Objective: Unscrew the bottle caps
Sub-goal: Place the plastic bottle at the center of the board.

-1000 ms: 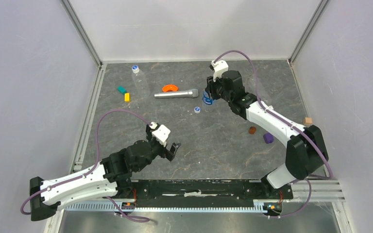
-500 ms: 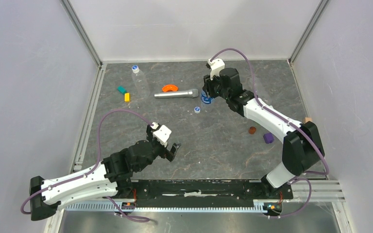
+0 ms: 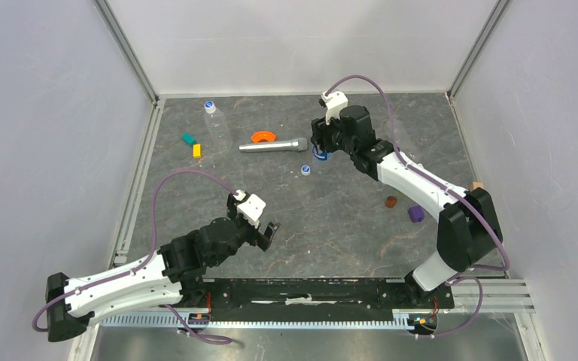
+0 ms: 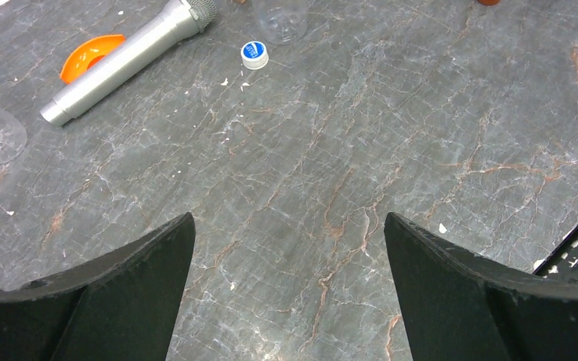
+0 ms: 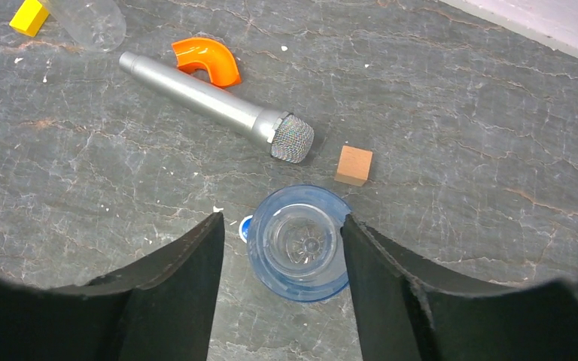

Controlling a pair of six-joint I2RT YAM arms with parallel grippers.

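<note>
Right claw (image 5: 280, 222): ridged black fingers part-spread astride the upright, uncapped bottle (image 5: 299, 244) of clear plastic with a blue label. One finger seems to touch its rim, and nothing is gripped. Left claw (image 4: 287, 218): spread wide, empty, above the veined grey stone table (image 4: 391, 113). A round, white-rimmed, blue-topped cap (image 4: 254, 53) lies well ahead of it.
</note>
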